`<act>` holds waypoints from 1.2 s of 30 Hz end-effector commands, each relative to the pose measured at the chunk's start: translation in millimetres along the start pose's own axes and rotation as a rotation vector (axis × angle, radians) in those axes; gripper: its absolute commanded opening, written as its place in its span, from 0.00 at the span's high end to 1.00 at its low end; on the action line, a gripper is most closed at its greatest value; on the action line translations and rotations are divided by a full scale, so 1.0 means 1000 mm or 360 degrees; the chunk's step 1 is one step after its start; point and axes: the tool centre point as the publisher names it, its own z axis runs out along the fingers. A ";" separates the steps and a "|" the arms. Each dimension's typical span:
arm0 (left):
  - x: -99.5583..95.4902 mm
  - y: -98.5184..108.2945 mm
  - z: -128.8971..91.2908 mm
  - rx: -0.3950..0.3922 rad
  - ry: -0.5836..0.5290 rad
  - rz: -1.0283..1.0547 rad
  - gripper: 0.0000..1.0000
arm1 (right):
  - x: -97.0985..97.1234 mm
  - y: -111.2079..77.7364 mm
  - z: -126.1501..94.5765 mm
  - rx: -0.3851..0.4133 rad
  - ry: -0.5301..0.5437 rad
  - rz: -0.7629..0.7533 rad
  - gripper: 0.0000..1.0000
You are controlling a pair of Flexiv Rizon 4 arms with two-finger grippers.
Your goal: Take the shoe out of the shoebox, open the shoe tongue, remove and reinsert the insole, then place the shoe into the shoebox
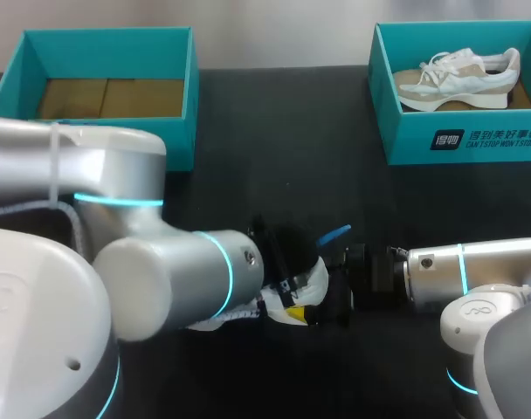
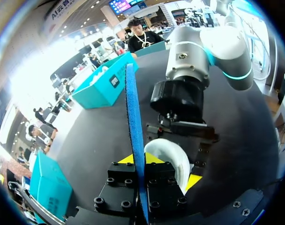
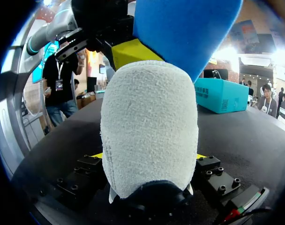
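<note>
While the right claw [image 3: 148, 156] grips the white shoe [image 3: 149, 126] by its heel at the near middle of the bench [image 1: 274, 131], the left claw [image 2: 140, 159] clamps the blue insole [image 2: 134, 122] right beside it — far right, a second shoe [image 1: 458, 77] lies in a teal shoebox [image 1: 462, 144].

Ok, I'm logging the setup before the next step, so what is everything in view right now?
empty shoebox: one, teal, far left of the table, cardboard floor showing
second shoebox: one, teal, far right of the table
sneaker: one, white and beige, lying inside the second shoebox
shoe: one, white with a fleecy heel, near middle of the table, between the two claws
insole: one, blue, edge-on next to the shoe
table: one, black
left claw: one, yellow tips, shut on the insole
right claw: one, yellow tips, shut on the shoe's heel
</note>
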 end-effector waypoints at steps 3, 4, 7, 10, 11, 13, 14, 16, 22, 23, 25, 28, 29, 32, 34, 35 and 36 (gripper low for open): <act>-0.007 -0.027 0.000 -0.0058 0.0191 -0.0046 1.00 | 0.001 0.001 0.001 0.0010 0.0001 0.0001 1.00; -0.007 -0.029 0.000 -0.0078 0.0218 -0.0055 1.00 | 0.001 0.001 0.001 0.0010 0.0001 0.0001 1.00; -0.008 -0.034 -0.001 -0.0122 0.0319 -0.0110 1.00 | 0.001 0.001 0.001 0.0010 0.0001 0.0001 1.00; -0.008 -0.037 -0.001 -0.0150 0.0396 -0.0147 1.00 | 0.001 0.001 0.001 0.0010 0.0001 0.0001 1.00; -0.008 -0.038 -0.002 -0.0150 0.0417 -0.0155 1.00 | 0.001 0.001 0.001 0.0010 0.0001 0.0001 1.00; -0.008 -0.040 -0.003 -0.0155 0.0479 -0.0176 1.00 | 0.001 0.001 0.001 0.0010 0.0001 0.0001 1.00; -0.008 -0.041 -0.004 -0.0159 0.0503 -0.0186 1.00 | 0.001 0.001 0.001 0.0010 0.0001 0.0001 1.00; -0.009 -0.044 -0.005 -0.0160 0.0549 -0.0200 1.00 | 0.001 0.001 0.001 0.0010 0.0001 0.0001 1.00; -0.008 -0.053 -0.011 -0.0145 0.0659 -0.0242 1.00 | 0.001 0.001 0.001 0.0010 0.0001 0.0001 1.00; -0.008 -0.055 -0.013 -0.0141 0.0686 -0.0250 1.00 | 0.001 0.001 0.001 0.0010 0.0001 0.0001 1.00; -0.010 -0.059 -0.015 -0.0130 0.0761 -0.0278 1.00 | 0.001 0.001 0.001 0.0010 0.0001 0.0001 1.00; -0.014 -0.067 -0.018 -0.0100 0.0917 -0.0321 1.00 | 0.001 0.001 0.001 0.0010 0.0001 0.0001 1.00; -0.016 -0.069 -0.020 -0.0090 0.0964 -0.0329 1.00 | 0.001 0.001 0.001 0.0010 0.0001 0.0001 1.00; -0.020 -0.079 -0.028 -0.0024 0.1072 -0.0342 1.00 | 0.001 0.001 0.001 0.0010 0.0001 0.0001 1.00; -0.022 -0.085 -0.036 0.0028 0.1127 -0.0352 1.00 | 0.001 0.001 0.001 0.0010 0.0001 0.0001 1.00; -0.023 -0.087 -0.040 0.0057 0.1156 -0.0348 1.00 | 0.001 0.001 0.001 0.0010 0.0001 0.0001 1.00; -0.024 -0.090 -0.044 0.0085 0.1190 -0.0350 1.00 | 0.001 0.001 0.001 0.0010 0.0001 0.0001 1.00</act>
